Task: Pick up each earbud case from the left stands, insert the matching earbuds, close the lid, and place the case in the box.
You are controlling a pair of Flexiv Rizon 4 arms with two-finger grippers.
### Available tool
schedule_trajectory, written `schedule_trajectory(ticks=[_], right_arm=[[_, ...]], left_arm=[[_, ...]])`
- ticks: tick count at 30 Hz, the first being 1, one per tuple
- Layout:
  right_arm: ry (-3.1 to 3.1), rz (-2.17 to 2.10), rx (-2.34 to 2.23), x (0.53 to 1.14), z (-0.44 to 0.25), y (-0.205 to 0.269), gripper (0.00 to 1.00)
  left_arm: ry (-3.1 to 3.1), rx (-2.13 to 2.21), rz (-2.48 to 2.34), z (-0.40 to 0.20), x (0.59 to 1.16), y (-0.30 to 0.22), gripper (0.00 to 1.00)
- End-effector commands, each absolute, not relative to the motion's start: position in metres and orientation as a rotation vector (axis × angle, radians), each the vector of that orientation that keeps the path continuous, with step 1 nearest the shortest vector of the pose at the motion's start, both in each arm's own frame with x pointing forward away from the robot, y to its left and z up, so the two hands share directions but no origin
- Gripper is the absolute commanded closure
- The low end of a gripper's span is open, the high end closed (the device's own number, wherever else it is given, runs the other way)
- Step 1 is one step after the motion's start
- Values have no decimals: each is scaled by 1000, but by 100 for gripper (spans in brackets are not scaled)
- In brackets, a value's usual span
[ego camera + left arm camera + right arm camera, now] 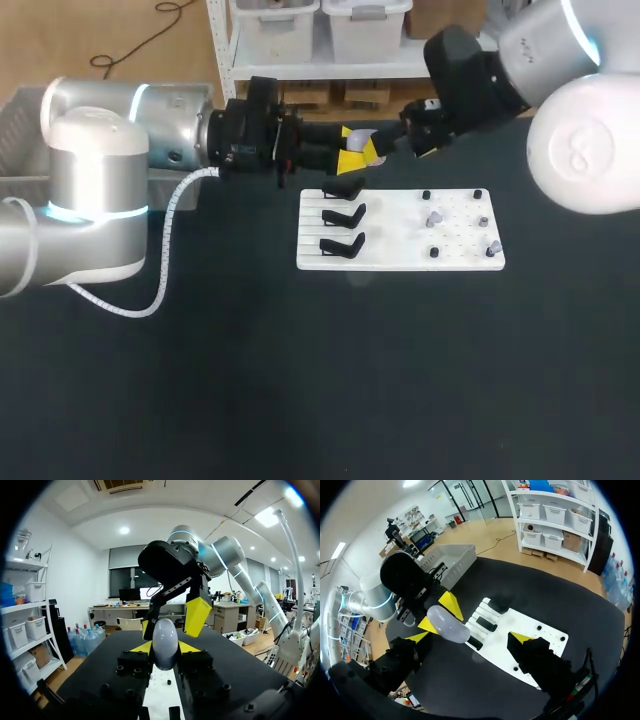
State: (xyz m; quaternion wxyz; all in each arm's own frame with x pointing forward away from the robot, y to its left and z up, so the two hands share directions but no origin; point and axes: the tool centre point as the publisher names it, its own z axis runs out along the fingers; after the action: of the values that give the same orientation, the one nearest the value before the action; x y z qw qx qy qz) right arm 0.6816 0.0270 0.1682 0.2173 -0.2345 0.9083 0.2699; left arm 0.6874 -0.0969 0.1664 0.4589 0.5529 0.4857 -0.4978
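Observation:
A pale grey earbud case (368, 143) hangs in the air above the far edge of the white board (400, 262). My left gripper (350, 152) is shut on it, a yellow tip on either side of the case (165, 642). My right gripper (395, 138) comes in from the opposite side and stands open, its fingers wide apart either side of the case (447, 625). In the left wrist view the right gripper (171, 621) shows just behind the case's top. Three black stands (345, 214) on the board's left part are bare. Small earbuds (435, 216) sit on pegs on its right part.
A grey box (20, 130) stands at the table's far left; it also shows behind my left arm as the box (450, 560). A white coiled cable (165, 250) hangs from my left arm. Dark tabletop spreads in front of the board.

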Motion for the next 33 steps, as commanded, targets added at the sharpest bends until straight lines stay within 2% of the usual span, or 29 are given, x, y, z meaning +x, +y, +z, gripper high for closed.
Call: schedule_trajectory(ticks=[1, 16, 24, 33], right_arm=[[2526, 741, -646, 687, 167, 27, 0], [2425, 681, -556, 699, 194, 7, 0], [2427, 285, -576, 684, 207, -33, 0], [2618, -4, -532, 650, 172, -81, 0]], left_arm=[[1195, 1358, -1221, 166, 686, -97, 100], [1195, 1358, -1221, 166, 686, -97, 100], [1195, 1358, -1221, 166, 686, -97, 100], [1195, 1358, -1221, 166, 686, -97, 100]])
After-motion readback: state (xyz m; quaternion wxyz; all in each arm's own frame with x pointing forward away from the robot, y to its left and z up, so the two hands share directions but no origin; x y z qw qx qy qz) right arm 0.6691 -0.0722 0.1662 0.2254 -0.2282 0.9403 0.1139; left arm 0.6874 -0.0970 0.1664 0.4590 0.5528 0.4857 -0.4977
